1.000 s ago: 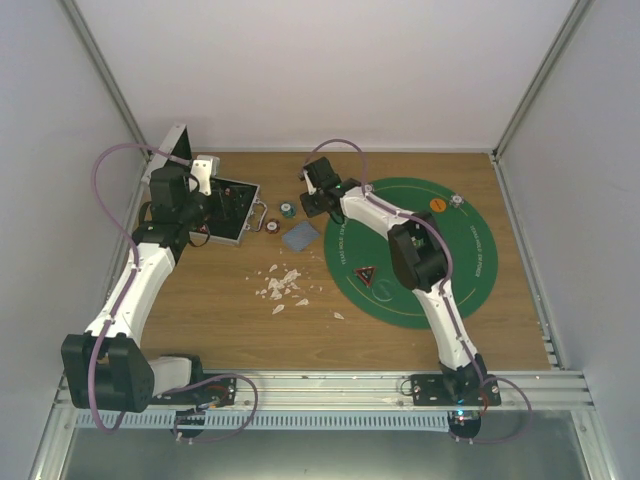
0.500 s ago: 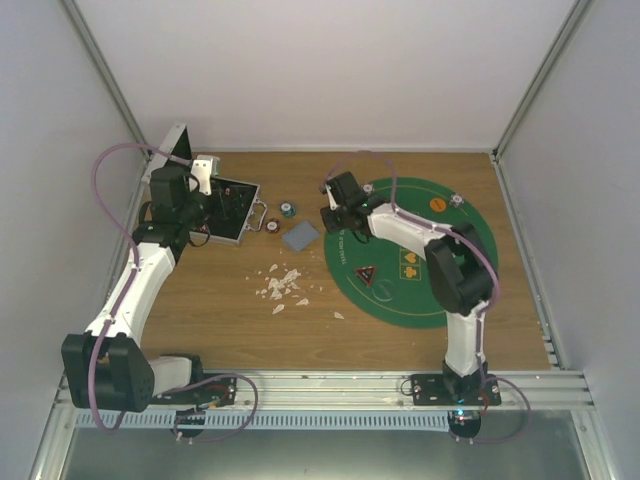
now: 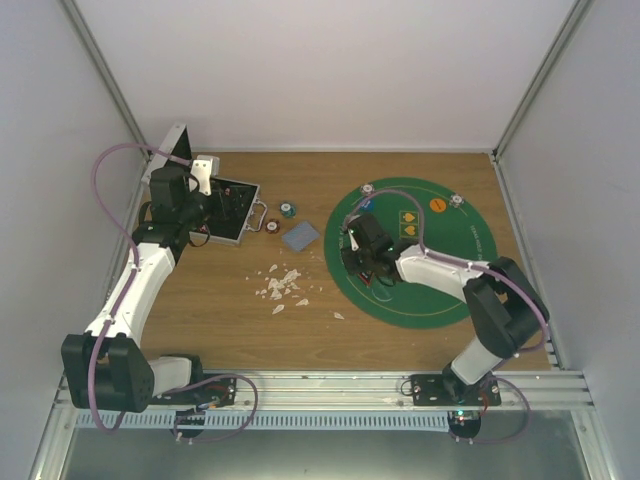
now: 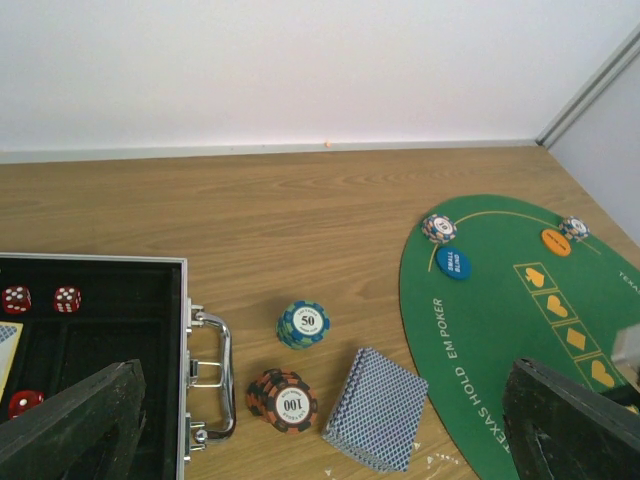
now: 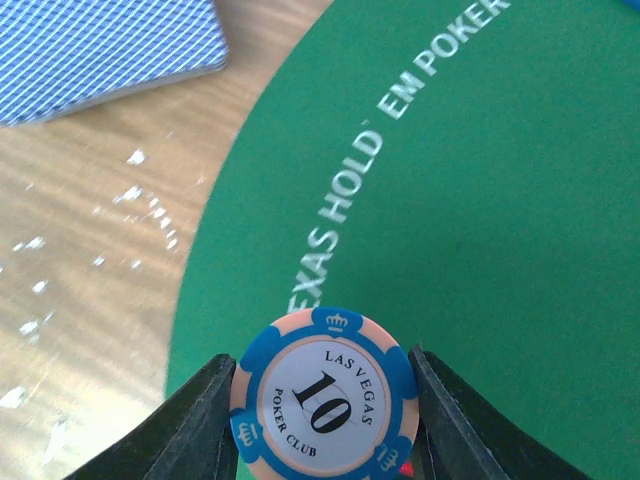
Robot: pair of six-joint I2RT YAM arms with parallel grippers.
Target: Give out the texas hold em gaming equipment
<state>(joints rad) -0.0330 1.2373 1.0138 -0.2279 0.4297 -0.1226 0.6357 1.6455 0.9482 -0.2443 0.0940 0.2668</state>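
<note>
My right gripper (image 5: 325,400) is shut on a blue and pink "10" poker chip (image 5: 325,400), held upright over the left part of the green poker mat (image 3: 450,280); in the top view that gripper (image 3: 362,262) covers the triangular token. My left gripper (image 4: 320,430) is open and empty, hovering above the case's right edge. To the right of it lie a blue-green "50" chip stack (image 4: 303,324), an orange-black "100" chip stack (image 4: 283,400) and the blue-backed card deck (image 4: 377,407). On the mat sit a blue button (image 4: 453,262), an orange button (image 4: 556,241) and two chips (image 4: 438,229).
An open aluminium case (image 3: 228,208) with red dice (image 4: 40,299) stands at the back left. White crumbled scraps (image 3: 281,287) lie on the wood in front of the deck. White walls close in the table on three sides.
My right arm has swung from the back, near the chip stacks, toward me and over the mat's left part, covering the triangular token. The left arm has not moved.
</note>
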